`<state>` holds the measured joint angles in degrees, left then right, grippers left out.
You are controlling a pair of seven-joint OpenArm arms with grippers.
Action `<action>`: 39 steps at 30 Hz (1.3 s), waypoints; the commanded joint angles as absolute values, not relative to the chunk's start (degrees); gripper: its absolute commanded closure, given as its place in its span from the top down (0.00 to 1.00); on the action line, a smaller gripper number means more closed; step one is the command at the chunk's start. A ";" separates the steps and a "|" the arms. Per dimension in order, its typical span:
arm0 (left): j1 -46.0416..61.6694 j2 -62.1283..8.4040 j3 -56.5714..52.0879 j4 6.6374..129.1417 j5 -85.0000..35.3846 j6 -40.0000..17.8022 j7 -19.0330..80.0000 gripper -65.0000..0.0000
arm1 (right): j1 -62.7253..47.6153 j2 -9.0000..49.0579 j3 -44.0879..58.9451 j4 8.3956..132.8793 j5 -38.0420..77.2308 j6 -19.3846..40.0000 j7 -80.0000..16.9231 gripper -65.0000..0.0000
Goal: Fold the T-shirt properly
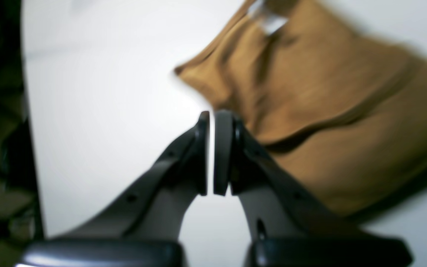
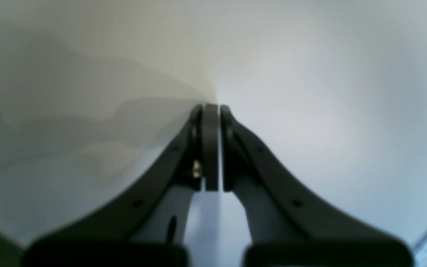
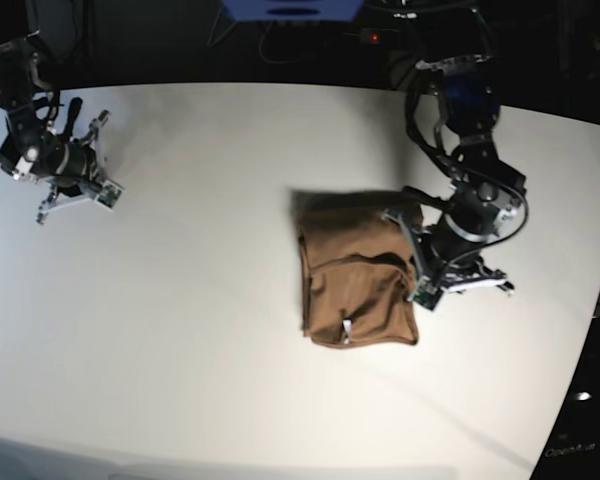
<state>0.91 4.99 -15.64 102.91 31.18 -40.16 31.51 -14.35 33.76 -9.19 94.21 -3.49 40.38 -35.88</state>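
The T-shirt (image 1: 321, 122) is seen in the left wrist view as a blurred brown bundle on the white table (image 1: 106, 111), just beyond the left gripper (image 1: 211, 115), whose jaws are pressed together on nothing.

In the right wrist view, the right gripper (image 2: 210, 107) is closed and empty over bare table.

In the base view, the shirt (image 3: 355, 285) is shown folded compactly near the table's centre, beside the left arm (image 3: 465, 225); the right arm (image 3: 50, 160) is well apart.

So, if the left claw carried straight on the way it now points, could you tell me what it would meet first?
Probably the brown T-shirt: the shut left claw points at the shirt, near its edge, though blur leaves depth unclear.
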 commanded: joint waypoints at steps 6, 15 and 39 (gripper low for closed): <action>6.20 4.79 -23.96 104.57 30.11 -40.00 29.67 0.03 | -24.04 28.62 -0.57 105.80 -17.80 40.00 -34.95 0.00; 9.36 4.88 -34.77 107.56 30.11 -40.00 29.76 0.03 | -30.55 24.04 0.40 110.20 -28.00 40.00 -34.86 0.00; 19.38 6.90 -48.84 108.00 38.64 -40.00 17.98 0.03 | -49.89 9.36 18.33 111.08 -29.41 40.00 -17.19 0.00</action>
<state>19.75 7.20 -49.01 106.65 39.22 -40.27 19.35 -49.06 8.95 17.82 110.37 -29.45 40.38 -17.32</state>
